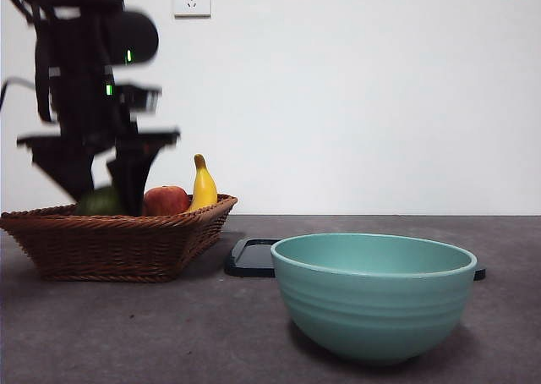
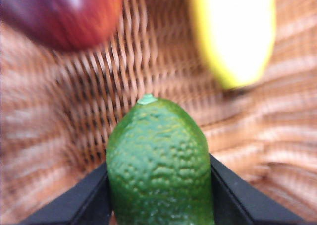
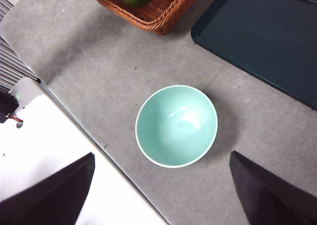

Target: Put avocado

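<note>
The avocado (image 1: 100,202), dark green and bumpy, lies in the brown wicker basket (image 1: 118,244) at the left of the front view. My left gripper (image 1: 106,200) reaches down into the basket from above. In the left wrist view its two black jaws press against both sides of the avocado (image 2: 158,150), just over the wicker floor (image 2: 148,61). My right gripper (image 3: 162,155) is open and empty, high above the table off to the side of the bowl.
A red apple (image 1: 165,200) and a yellow banana (image 1: 203,185) share the basket beside the avocado. A pale green bowl (image 1: 372,291) stands near the front, also in the right wrist view (image 3: 176,126). A dark flat tray (image 1: 249,257) lies behind it.
</note>
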You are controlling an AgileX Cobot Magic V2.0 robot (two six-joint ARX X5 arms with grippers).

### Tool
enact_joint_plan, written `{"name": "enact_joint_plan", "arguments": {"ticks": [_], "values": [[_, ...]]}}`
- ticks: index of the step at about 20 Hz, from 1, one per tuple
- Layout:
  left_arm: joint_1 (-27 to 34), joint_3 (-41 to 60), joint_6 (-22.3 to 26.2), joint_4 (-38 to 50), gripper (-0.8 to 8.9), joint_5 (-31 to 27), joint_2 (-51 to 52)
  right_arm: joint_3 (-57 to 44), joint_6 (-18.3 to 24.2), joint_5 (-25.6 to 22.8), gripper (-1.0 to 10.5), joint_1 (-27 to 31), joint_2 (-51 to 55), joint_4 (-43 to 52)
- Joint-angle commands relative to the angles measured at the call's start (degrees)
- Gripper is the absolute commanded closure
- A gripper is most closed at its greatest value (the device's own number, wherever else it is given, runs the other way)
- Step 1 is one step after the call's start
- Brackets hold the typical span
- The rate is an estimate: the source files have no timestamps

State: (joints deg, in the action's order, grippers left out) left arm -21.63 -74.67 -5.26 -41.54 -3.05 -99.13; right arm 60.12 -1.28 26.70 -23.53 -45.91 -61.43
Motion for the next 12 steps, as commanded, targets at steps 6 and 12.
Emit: {"name": "enact_joint_plan", "arguments": {"ticks": [6, 12], "values": [[-11.8, -1.6, -0.2, -0.9, 6.38, 7.5, 13.3, 1.1, 0.2, -0.5, 5.1, -0.3, -0.5, 0.5], [-26.5, -1.6, -0.1, 1.2, 6.38, 8.1, 11.2, 1.1, 0.0, -1.7, 5.1, -0.3, -0.5, 0.5]]}}
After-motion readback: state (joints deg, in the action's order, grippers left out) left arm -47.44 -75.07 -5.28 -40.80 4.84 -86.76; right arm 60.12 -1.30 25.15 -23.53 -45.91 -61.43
